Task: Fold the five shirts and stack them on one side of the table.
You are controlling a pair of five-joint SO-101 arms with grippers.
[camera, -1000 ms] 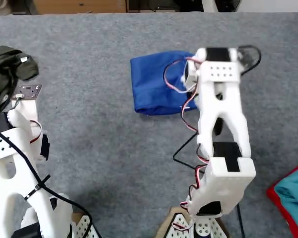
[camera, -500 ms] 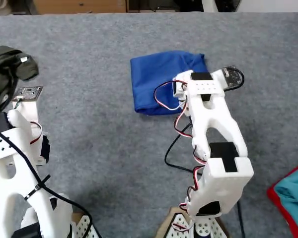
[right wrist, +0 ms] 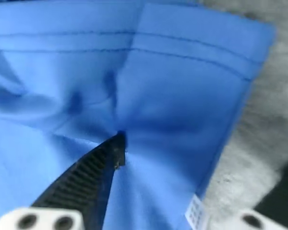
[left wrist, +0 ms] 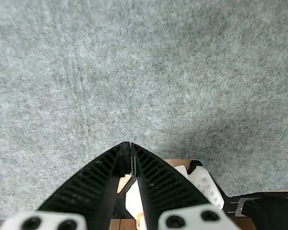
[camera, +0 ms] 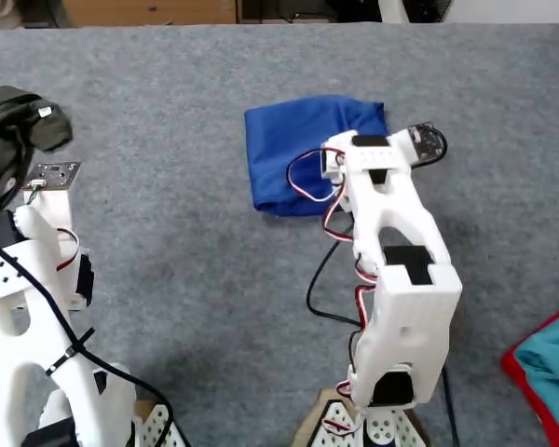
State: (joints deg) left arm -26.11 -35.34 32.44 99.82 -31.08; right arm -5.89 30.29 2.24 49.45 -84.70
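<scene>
A folded blue shirt lies at the middle of the grey table. The right arm stretches over the shirt's near right corner. In the right wrist view my right gripper stands open over the blue shirt. One black finger presses its tip into the cloth, which puckers around it. The other jaw is spread wide off the shirt's edge. My left gripper is shut with nothing in it, above bare table, on the left arm at the near left.
A crumpled dark olive shirt sits at the left edge. A teal shirt on something red shows at the near right edge. Wires trail from the right arm over the table.
The right arm has come down and swung a little left, onto the shirt's near right part. The left arm has kept still.
</scene>
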